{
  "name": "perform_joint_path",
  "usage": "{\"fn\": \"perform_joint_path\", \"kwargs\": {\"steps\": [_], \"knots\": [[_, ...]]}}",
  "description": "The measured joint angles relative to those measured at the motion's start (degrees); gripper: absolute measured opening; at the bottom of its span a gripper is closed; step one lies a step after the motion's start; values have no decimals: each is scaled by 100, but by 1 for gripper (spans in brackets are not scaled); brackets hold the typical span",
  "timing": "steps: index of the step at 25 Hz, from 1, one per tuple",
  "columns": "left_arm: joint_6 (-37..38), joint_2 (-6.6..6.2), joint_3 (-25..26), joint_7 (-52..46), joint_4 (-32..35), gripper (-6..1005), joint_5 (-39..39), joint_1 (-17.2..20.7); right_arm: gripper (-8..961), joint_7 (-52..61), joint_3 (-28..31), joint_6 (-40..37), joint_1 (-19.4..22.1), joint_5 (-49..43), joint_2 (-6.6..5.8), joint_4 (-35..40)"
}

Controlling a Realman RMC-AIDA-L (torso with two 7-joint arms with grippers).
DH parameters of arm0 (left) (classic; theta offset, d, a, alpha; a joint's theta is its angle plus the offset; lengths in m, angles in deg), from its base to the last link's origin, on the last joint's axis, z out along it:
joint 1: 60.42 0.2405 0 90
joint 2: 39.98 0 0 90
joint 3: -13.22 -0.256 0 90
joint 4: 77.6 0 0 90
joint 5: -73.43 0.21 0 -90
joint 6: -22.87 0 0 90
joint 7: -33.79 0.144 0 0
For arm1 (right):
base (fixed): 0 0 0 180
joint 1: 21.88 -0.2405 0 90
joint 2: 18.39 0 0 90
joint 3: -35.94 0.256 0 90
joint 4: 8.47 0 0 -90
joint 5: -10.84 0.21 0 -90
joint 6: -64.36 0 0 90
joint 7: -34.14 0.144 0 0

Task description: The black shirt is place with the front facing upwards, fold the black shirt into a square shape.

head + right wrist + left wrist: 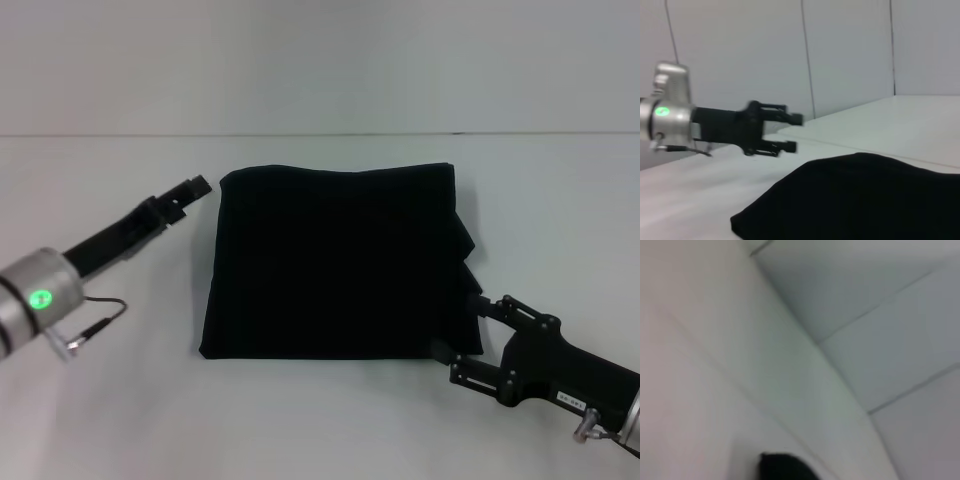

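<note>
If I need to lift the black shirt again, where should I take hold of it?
Probably the black shirt is best taken at its near right corner, coming in low from the right. There the layered edges stick out unevenly and the open right gripper sits beside them. The left gripper, also open, hangs by the far left corner.

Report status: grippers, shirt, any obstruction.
Left gripper open, off the shirt's far left corner. Right gripper open at its near right corner, holding nothing. Shirt folded roughly square. Nothing in the way.

The white table (100, 420) carries the folded black shirt (335, 265).
</note>
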Motion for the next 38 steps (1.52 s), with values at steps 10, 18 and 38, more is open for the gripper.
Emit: {"fn": "perform_joint_path", "kwargs": {"steps": [10,18,38], "knots": [[3306,-141,420,3081,1118,884,1649,1147,869,7,37,32,-50,-1,4,-6],[3042,67,550,4153,1250,947,2872,1530,869,-192,-64,115,93,-54,-13,-5],[2995,135,803,4213,1257,947,2830,1449,870,-290,-83,219,129,-59,-4,-11]]}}
